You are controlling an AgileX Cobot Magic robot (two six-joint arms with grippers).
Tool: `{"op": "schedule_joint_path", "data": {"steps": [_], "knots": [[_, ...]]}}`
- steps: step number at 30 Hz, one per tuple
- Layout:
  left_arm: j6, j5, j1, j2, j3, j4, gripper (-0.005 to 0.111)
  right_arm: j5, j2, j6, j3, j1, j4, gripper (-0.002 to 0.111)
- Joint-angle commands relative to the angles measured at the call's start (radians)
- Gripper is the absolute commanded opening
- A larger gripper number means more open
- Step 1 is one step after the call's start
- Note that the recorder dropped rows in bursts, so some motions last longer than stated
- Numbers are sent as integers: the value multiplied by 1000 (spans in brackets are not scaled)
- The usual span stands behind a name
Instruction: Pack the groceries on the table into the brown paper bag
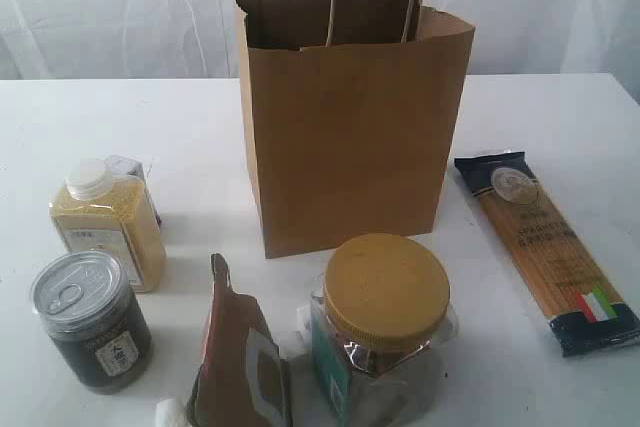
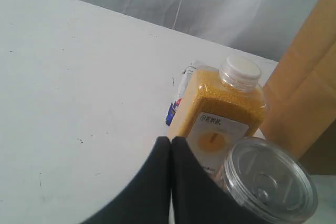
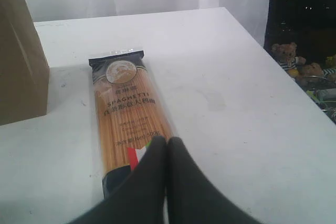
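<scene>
The brown paper bag (image 1: 350,127) stands upright and open at the middle back of the table (image 1: 560,127). Left of it are the yellow-grain bottle (image 1: 108,222) and the dark pull-tab can (image 1: 90,319). In front stand the brown-orange pouch (image 1: 238,357) and the clear jar with mustard lid (image 1: 385,322). The spaghetti packet (image 1: 548,247) lies flat on the right. No gripper shows in the exterior view. My left gripper (image 2: 171,139) is shut and empty, near the bottle (image 2: 220,116) and can (image 2: 270,184). My right gripper (image 3: 167,140) is shut and empty above the spaghetti packet (image 3: 126,114).
A small packet with a blue edge (image 2: 181,98) lies behind the bottle. A small white bit (image 1: 170,414) sits at the front by the pouch. White curtains hang behind the table. In the right wrist view the table's edge (image 3: 278,66) drops off toward dark shelving with plush toys (image 3: 294,61).
</scene>
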Motion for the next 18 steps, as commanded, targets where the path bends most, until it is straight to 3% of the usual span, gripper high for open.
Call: {"op": "schedule_joint_path", "data": {"steps": [1,3,7,9,11,13,15,18], "knots": [[-24,-14,3,-5,2,-18,0,-3,-6,0,6,-6,7,0],[-24,-136,3,-5,2,-18,0,-3,-6,0,6,-6,7,0],[14,-658,3,-3,2,-18,0,-3,-6,0,6,-6,7,0],[105,-812,3,19,-54,-65,0,-3,-6,0,6,-6,7,0],[112,-778,3,70,-170,-68,0,-3,-6,0,6,-6,7,0],[231,-750,3,179,-306,-65,0,-3,-6,0,6,-6,7,0],[486,-602,3,311,-448,-65,0,-3,-6,0,6,-6,7,0],[602,-331,3,449,-554,-65,0,-3,-6,0,6,-6,7,0]]}}
